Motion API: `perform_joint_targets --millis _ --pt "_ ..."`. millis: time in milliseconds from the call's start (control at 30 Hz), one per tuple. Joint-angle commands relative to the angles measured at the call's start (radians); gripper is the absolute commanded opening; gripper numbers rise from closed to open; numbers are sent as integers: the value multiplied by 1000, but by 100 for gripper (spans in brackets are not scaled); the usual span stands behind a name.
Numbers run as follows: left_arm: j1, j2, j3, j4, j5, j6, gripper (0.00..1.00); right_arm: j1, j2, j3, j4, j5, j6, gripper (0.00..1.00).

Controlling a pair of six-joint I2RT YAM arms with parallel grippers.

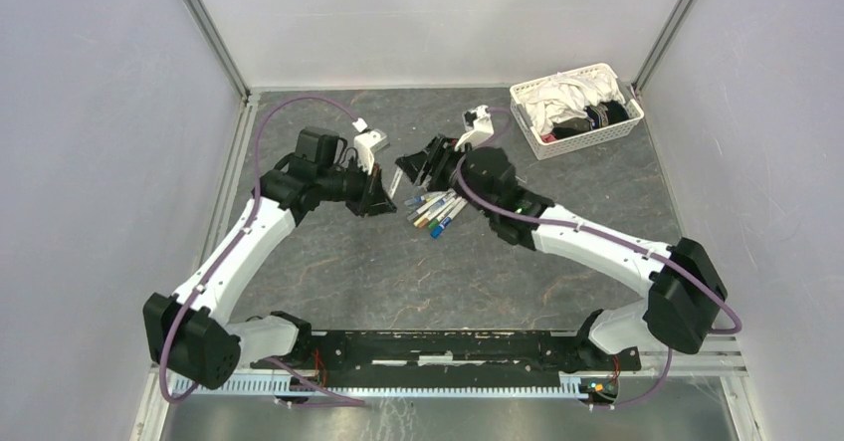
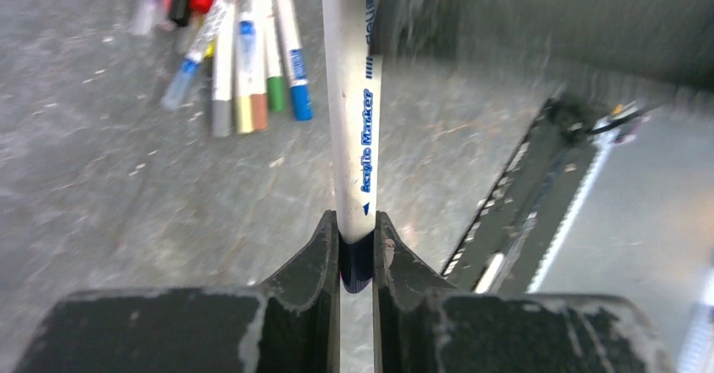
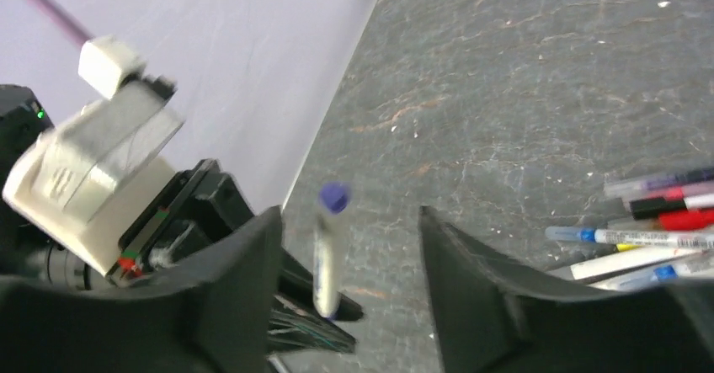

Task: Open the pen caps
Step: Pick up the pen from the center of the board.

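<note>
White pen (image 2: 352,95), blue lettering, dark-blue end between left jaws.

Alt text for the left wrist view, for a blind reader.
The left gripper pinches the dark blue end of a white marker pen that runs up out of frame. A loose pile of other pens lies on the grey table at upper left.

A robotics lab test cell: plain pale panels (image 1: 100,112) on aluminium posts (image 1: 207,28) wall in a dark stone-patterned tabletop (image 1: 398,272), with the left arm (image 1: 234,247) and right arm (image 1: 607,247) bolted to a black rail (image 1: 448,346) at 6 o'clock.
</note>
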Motion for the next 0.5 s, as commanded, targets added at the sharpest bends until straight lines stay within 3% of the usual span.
perform_joint_targets --millis 0,67,200,267,467 --pt "-3 -93 23 -185 -153 359 2 -198 -63 29 28 -518 -108 72" --pt "-3 -119 18 -275 -200 516 2 -257 -55 82 -48 -697 -174 74" --pt "-5 -223 -24 -359 -250 804 2 -266 44 253 -321 -896 -336 80" --pt "-9 -294 -49 -367 -238 959 2 -259 97 306 -372 -988 -352 80" --pt "-33 -374 -75 -364 -225 1200 2 -174 172 346 -420 -1080 -385 81"
